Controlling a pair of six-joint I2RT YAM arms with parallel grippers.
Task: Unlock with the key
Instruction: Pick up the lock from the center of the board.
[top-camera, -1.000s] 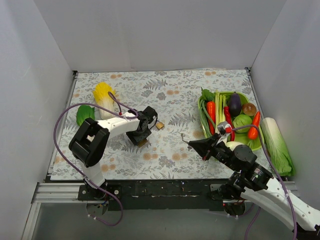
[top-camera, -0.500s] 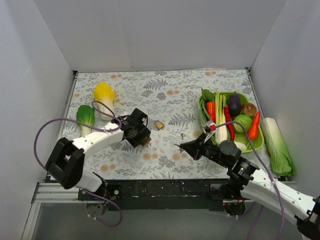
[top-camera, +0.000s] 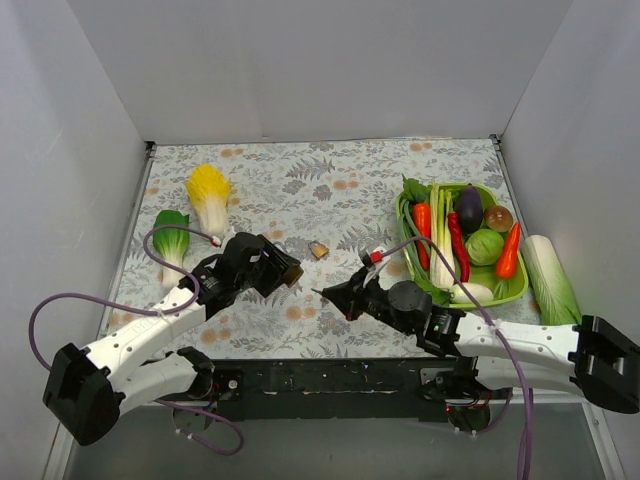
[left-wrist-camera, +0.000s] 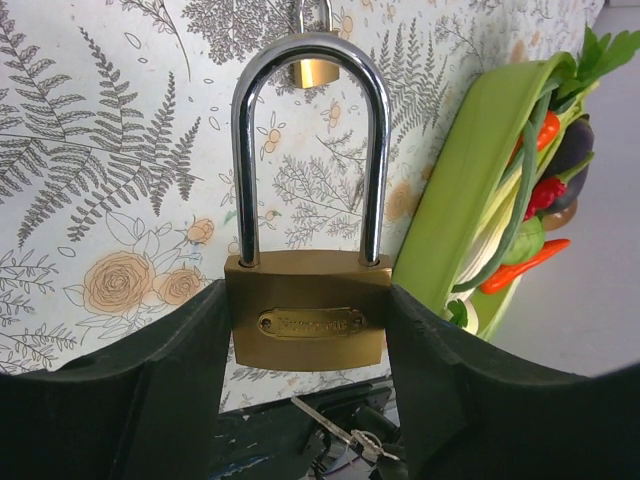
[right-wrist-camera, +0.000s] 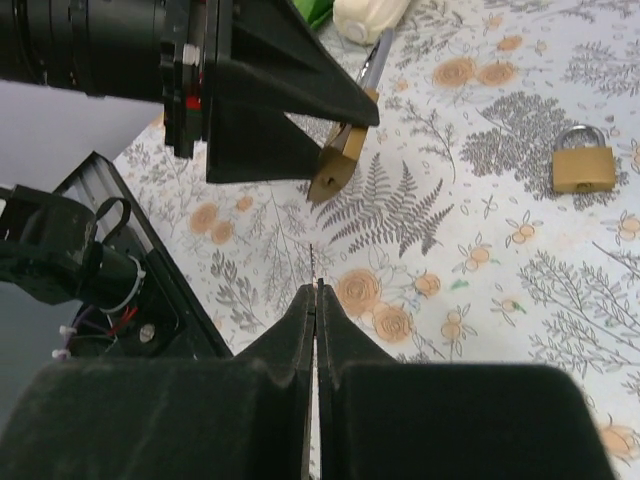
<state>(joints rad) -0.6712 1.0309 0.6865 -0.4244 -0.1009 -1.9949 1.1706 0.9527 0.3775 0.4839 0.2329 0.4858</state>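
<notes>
Two padlocks show: the brass padlock (left-wrist-camera: 308, 320) sits clamped between the left fingers (left-wrist-camera: 150, 400), centre-left in the top view. A spare padlock (top-camera: 318, 250) lies on the worktop (top-camera: 340, 190). Nearby, the right fingers (right-wrist-camera: 290, 340) pinch the key (left-wrist-camera: 335, 425).

Mid-table lies the loose padlock (top-camera: 319, 250). Just near-left of it, a second padlock (left-wrist-camera: 308, 325) sits between the fingers of the left gripper (top-camera: 286, 271); just near-right, the right gripper (top-camera: 324, 293) pinches the key (left-wrist-camera: 322, 415). Right of it, vegetables fill the tray (top-camera: 505, 297), with a napa cabbage (top-camera: 552, 290) beyond. Well to its left lie a leafy cabbage (top-camera: 210, 195) and a bok choy (top-camera: 170, 238).
</notes>
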